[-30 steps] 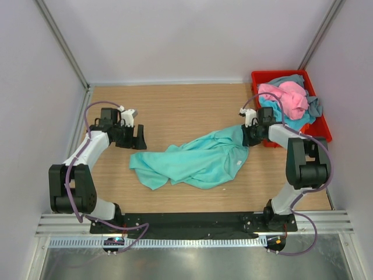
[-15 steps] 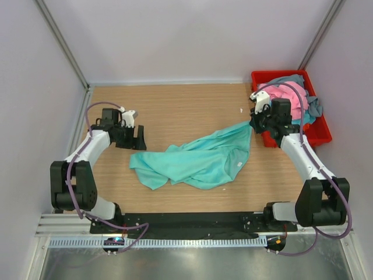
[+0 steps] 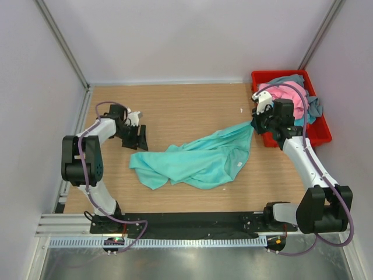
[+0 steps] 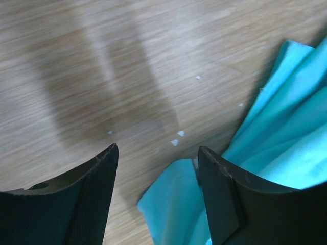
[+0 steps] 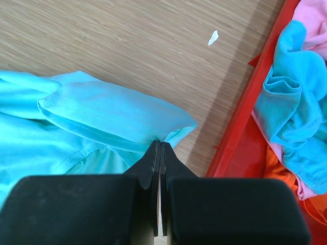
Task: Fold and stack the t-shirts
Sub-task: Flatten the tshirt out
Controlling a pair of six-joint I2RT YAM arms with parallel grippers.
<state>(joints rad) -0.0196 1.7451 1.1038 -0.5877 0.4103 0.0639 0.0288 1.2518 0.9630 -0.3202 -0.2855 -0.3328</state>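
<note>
- Pinching a hem corner of the teal-green t-shirt (image 5: 102,117) with the right gripper (image 5: 159,145); jaws pressed together on the cloth, no gap between them.
- Stretched out long from the right base, forearm angled toward the far left, wrist tipped down over the pinch.
- Running away from those jaws toward the left arm, the rest of that shirt: drawn to a point at the pinch, then crumpled flat on the wooden table (image 3: 186,105).
- Held low over the wood with the left gripper (image 4: 156,153), jaws spread, bare table and a bit of the shirt between the tips.
- Just beside and under 1 left finger, a fold of the shirt's edge; touching or not, cannot tell.
- Folded sharply at the left elbow, gripper pointing down at the shirt's near-left end.
- Just to the right of the right jaws, the red bin (image 5: 240,132), heaped with at least 4 more: the pink t-shirt (image 3: 288,96) on top, the turquoise-blue t-shirt (image 5: 291,117) below it, the grey-blue t-shirt (image 3: 291,79) at the back, an orange one at the bottom.
- Close to the bin wall on the right jaws' outer side; open wood ahead of both pairs of jaws.
- Ahead of the right jaws, 1 white scrap (image 5: 213,37); ahead of the left jaws, a few pale flecks (image 4: 176,138).
</note>
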